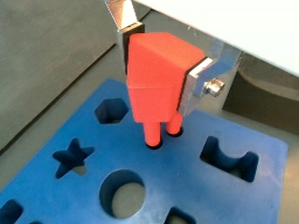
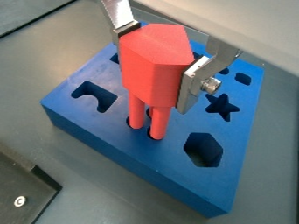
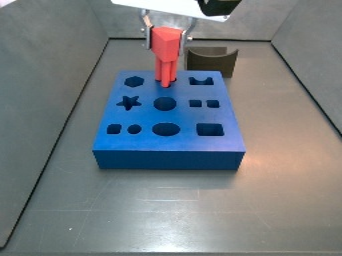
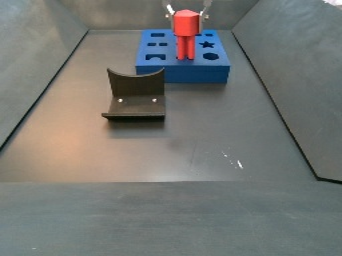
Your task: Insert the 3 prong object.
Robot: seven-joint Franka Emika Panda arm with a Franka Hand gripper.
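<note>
My gripper point(image 1: 163, 74) is shut on the 3 prong object point(image 1: 156, 79), a bright red peg with parallel prongs. It hangs upright over the blue block point(image 1: 187, 188), its prong tips entering small holes near the block's far edge. In a wrist view the object point(image 2: 152, 74) stands with prongs reaching into the block point(image 2: 122, 140). In both side views the gripper point(image 3: 166, 50) point(image 4: 186, 20) holds the peg point(image 3: 166, 55) point(image 4: 186, 24) over the block point(image 3: 171, 145) point(image 4: 201, 68). The silver fingers point(image 1: 197, 83) clamp its sides.
The blue block carries several shaped holes: star point(image 1: 73, 156), hexagon point(image 1: 111, 110), round point(image 1: 121, 194). A dark curved block point(image 3: 211, 60) stands behind the blue block; it also shows in a side view point(image 4: 135, 97). Grey bin walls point(image 3: 60, 120) surround the floor.
</note>
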